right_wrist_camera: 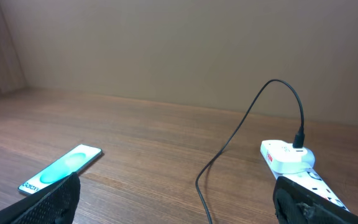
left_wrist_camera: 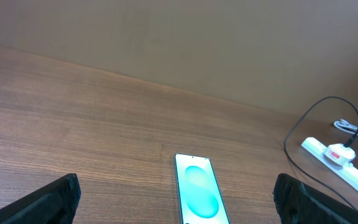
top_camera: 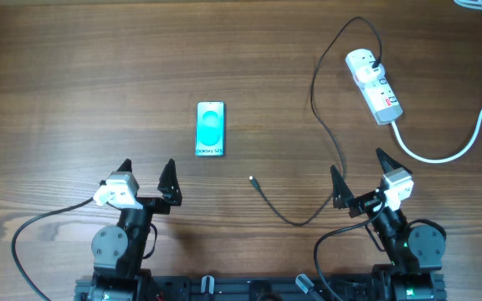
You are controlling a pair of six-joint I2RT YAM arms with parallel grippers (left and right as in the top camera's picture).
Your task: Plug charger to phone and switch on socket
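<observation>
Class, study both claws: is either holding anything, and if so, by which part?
Nothing is held. The left claw and right claw both stand open and empty; the charger lies untouched.

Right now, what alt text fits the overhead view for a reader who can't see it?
A lit cyan-screened phone lies unplugged on the table; a black cable runs from the white power strip at far right to a loose tip near the phone. The left pincer and right pincer sit open at the front, empty.
</observation>
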